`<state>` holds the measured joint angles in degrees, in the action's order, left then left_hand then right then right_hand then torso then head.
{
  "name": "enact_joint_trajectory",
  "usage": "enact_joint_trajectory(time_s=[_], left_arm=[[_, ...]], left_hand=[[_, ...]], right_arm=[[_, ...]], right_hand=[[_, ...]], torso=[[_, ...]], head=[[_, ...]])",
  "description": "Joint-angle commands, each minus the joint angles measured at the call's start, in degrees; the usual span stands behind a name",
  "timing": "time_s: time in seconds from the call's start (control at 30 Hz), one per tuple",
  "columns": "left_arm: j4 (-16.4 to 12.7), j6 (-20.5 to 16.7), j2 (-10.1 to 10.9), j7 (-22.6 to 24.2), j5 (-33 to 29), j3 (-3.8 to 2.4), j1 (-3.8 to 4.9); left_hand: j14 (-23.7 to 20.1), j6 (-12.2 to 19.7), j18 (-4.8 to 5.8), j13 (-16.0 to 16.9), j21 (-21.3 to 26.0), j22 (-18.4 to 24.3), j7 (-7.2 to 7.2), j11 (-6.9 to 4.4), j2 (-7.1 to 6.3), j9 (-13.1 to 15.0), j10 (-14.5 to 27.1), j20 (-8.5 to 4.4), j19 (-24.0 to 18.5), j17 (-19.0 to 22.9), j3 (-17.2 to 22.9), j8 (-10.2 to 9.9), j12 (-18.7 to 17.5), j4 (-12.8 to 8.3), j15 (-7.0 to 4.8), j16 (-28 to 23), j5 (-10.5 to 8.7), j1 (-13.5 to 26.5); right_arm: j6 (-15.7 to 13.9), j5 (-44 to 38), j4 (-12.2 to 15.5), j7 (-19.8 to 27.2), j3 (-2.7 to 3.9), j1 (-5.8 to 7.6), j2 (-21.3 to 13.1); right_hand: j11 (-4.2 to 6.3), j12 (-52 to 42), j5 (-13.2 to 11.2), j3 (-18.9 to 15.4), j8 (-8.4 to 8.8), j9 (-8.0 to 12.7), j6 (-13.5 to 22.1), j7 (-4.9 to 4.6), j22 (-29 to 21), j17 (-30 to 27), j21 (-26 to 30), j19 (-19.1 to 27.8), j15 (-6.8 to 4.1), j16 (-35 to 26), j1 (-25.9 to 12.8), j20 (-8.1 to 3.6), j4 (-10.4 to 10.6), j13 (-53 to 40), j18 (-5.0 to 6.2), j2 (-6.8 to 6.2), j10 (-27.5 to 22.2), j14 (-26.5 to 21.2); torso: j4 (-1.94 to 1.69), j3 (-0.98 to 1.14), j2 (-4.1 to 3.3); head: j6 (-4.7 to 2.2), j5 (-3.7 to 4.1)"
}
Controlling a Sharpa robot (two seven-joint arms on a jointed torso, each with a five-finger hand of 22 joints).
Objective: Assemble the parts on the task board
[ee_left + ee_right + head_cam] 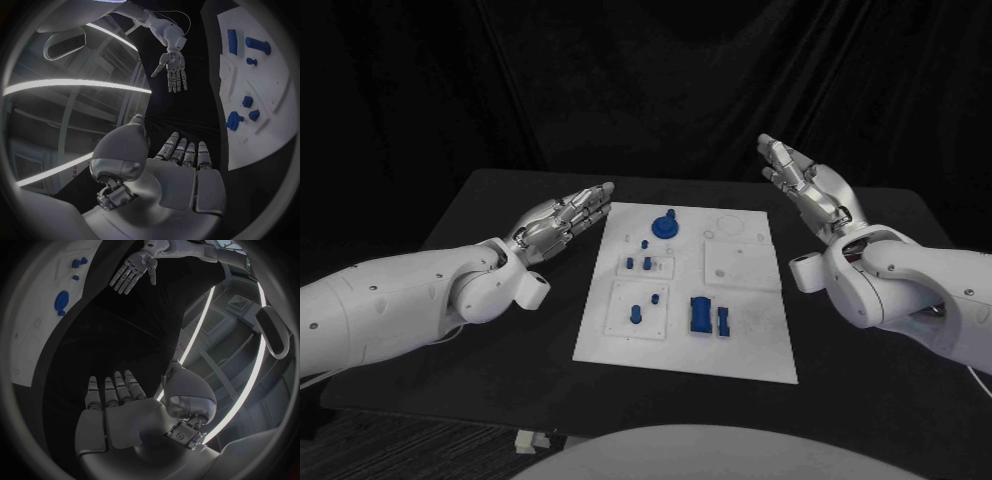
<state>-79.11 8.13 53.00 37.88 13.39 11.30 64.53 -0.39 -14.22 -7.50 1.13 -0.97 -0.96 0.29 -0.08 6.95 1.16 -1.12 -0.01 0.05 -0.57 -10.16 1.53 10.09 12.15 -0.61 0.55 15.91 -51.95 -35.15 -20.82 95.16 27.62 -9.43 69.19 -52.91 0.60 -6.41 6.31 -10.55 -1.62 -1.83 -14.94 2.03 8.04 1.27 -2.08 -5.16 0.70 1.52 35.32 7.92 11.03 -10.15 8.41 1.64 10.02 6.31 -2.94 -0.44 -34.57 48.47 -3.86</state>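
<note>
The white task board (747, 350) lies in the middle of the black table. On it sit a round blue part (666, 227) at the far end, two small blue pegs (638, 263), another small blue piece (636, 313), and a blue block (701, 315) with a slim blue piece (724, 320) beside it. My left hand (561, 222) hovers to the left of the board, fingers straight, holding nothing. My right hand (811, 186) is raised to the right of the board, also flat and empty. The board (275, 120) and its blue parts (234, 120) appear in the left wrist view, along with my right hand (175, 67). The right wrist view shows my left hand (131, 271) and the round part (62, 302).
The black table (488, 330) extends around the board on both sides. A dark curtain hangs behind the table. A small white object (531, 441) lies on the floor by the table's near edge.
</note>
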Motion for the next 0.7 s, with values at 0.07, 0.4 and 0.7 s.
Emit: enact_joint_trajectory(time_s=[0.07, 0.4, 0.7], left_arm=[[-1.3, -7.3, -1.0, -0.8, -2.1, -1.08, -0.47], [-5.2, -25.8, -4.0, -3.8, -6.7, -5.28, -2.07], [-8.6, -41.9, -6.6, -6.4, -10.8, -8.96, -3.47]], left_hand=[[0.4, 4.8, 2.25, -1.1, 1.0, 1.0, -0.29, 0.08, -2.41, -1.2, 1.1, 0.01, -0.1, 0.6, 3.0, -1.5, -3.5, -3.6, 0.61, -0.5, -5.57, 18.4], [0.4, 7.0, 2.25, -1.1, 1.0, 1.0, -0.29, 0.08, -6.95, -1.2, 1.1, 0.01, -0.1, 0.6, 5.1, -1.5, -5.1, -5.8, 0.61, -0.5, -8.83, 29.8], [0.4, 8.6, 2.25, -1.1, 1.0, 1.0, -0.29, 0.08, -6.95, -1.2, 1.1, 0.01, -0.1, 0.6, 10.2, -1.5, -5.8, -7.5, 0.61, -0.5, -10.50, 36.2]], right_arm=[[-3.5, 7.2, -1.4, 0.6, 2.27, -2.43, 2.1], [-8.4, 19.4, -4.8, 2.0, 8.67, -8.34, 7.6], [-9.0, 20.8, -5.2, 2.2, 9.43, -9.03, 8.2]], right_hand=[[-0.60, 2.2, -2.2, 3.8, 1.62, 1.8, 5.0, -2.03, -2.7, -1.3, 2.1, 5.2, -0.70, -1.5, -12.4, -2.90, -3.9, 3.5, -2.53, -1.64, -3.6, -1.9], [-0.60, 6.4, -6.3, 5.8, 1.62, 1.8, 8.0, -2.03, -8.0, -1.3, 2.1, 5.2, -0.70, -1.5, -19.9, -7.92, -5.9, 5.3, -2.52, -1.64, -4.7, -6.3], [-0.60, 6.4, -6.3, 10.6, 1.62, 1.8, 9.7, -2.03, -8.0, -1.3, 2.1, 5.2, -0.70, -1.5, -24.2, -7.92, -11.0, 10.2, -2.53, -1.64, -5.6, -6.3]], torso=[[0.73, 0.11, 0.81], [2.37, 0.36, 2.73], [2.94, 0.44, 3.39]], head=[[-2.97, 0.81], [-11.24, 3.08], [-14.07, 3.86]])
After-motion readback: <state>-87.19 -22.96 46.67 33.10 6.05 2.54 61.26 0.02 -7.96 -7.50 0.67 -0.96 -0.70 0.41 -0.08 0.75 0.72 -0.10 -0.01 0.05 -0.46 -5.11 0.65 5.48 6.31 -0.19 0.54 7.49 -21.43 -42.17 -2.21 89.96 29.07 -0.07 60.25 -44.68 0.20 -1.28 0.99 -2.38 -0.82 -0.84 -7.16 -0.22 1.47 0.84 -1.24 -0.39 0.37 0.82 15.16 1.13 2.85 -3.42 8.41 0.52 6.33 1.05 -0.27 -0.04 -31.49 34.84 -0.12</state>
